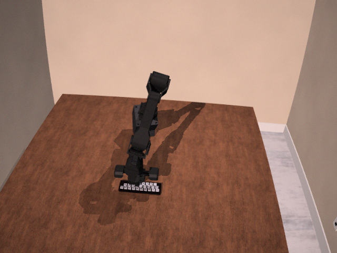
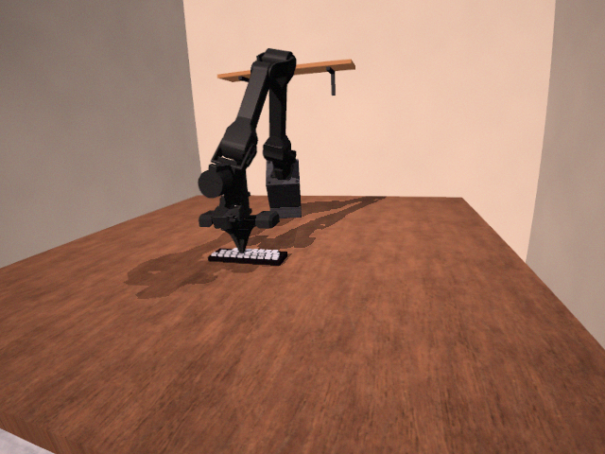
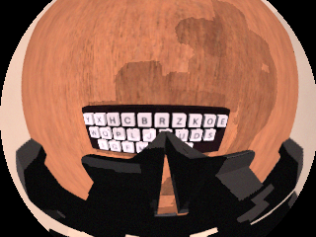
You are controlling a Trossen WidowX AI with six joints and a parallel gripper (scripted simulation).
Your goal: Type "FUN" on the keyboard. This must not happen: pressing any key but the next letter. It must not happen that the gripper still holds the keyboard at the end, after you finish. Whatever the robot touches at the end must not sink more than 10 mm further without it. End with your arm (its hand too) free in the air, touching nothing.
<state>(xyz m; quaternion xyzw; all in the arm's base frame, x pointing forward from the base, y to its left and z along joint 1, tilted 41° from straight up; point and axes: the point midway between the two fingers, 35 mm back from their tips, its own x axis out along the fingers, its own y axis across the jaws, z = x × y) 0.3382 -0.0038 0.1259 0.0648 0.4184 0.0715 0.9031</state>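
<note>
A small black keyboard (image 1: 139, 191) with white keys lies flat on the brown wooden table. It also shows in the exterior view (image 2: 248, 255) and in the wrist view (image 3: 156, 129). My gripper (image 2: 241, 248) is shut and empty, pointing straight down. Its tip rests on the keys left of the keyboard's middle, toward the row nearest the arm. In the wrist view the shut fingertips (image 3: 164, 140) cover keys in the lower rows. In the top view the gripper (image 1: 135, 182) hides the keyboard's far edge. I cannot read which key is touched.
The arm's base (image 2: 283, 189) stands on the table behind the keyboard. A wooden shelf (image 2: 288, 69) hangs on the back wall above it. The table's right edge drops to a grey floor (image 1: 291, 187).
</note>
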